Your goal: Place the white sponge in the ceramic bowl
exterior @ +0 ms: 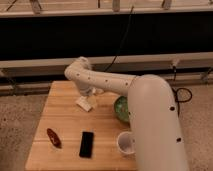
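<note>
Wooden bench (60, 112) holds white sponge (85, 104), hand (91, 94) just above; grip cannot be told. Grasp centrally, then clear ceramic bowl (120, 107) rim.

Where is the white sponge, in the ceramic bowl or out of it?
Out. The white sponge lies on the table, left of the ceramic bowl, just below the gripper.

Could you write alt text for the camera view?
A white robot arm reaches over a wooden table, its gripper right at the white sponge. The green ceramic bowl sits just right of it, partly hidden by the arm; a white cup, black phone and reddish object lie nearer the front.
</note>
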Controlling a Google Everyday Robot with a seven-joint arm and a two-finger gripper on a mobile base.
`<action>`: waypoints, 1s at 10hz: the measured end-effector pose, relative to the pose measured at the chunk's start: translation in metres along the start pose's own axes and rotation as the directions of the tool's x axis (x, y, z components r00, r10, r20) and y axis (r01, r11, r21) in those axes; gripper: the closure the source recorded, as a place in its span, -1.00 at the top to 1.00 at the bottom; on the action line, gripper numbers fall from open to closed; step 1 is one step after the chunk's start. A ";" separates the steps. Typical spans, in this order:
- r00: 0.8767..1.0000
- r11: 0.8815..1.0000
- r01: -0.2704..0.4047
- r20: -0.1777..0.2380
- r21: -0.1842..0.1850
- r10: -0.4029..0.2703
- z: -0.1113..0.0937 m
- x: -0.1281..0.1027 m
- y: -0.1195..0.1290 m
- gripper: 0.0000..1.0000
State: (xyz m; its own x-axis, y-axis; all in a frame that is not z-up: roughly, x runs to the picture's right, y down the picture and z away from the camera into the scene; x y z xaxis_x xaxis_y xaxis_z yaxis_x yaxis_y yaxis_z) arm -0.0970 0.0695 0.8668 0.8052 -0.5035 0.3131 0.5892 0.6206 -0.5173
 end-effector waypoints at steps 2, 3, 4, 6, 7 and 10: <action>1.000 1.000 0.016 0.007 0.000 -0.016 0.003 -0.001 -0.003 0.60; 0.999 0.999 0.040 0.012 -0.003 -0.039 0.006 -0.003 -0.005 0.60; 0.998 0.998 0.057 0.017 -0.004 -0.057 0.008 -0.005 -0.008 0.60; 0.997 0.997 0.072 0.022 -0.002 -0.072 0.011 -0.006 -0.010 0.60; 0.996 0.996 0.084 0.027 -0.004 -0.084 0.014 -0.006 -0.010 0.60; 0.992 0.992 0.124 0.040 -0.005 -0.123 0.021 -0.011 -0.013 0.60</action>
State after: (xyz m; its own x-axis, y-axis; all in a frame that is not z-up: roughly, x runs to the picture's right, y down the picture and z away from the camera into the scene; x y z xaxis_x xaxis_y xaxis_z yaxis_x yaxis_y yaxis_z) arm -0.1120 0.0793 0.8870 0.7285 -0.5516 0.4063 0.6839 0.5506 -0.4787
